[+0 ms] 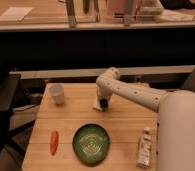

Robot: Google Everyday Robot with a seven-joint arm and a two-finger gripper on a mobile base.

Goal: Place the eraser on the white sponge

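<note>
Hanging low over the white sponge on the table, jaws partly hiding it, open or closed unclear.

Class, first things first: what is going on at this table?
A one-armed robot holds its gripper down at the wooden table, right at the white sponge. Something dark shows at its tip, possibly the eraser, but that is unclear. A white cup, a carrot, a green plate and a bottle stand apart from it.

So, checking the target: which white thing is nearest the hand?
The flat sponge, right at the hand; cup and bottle sit well away.
</note>
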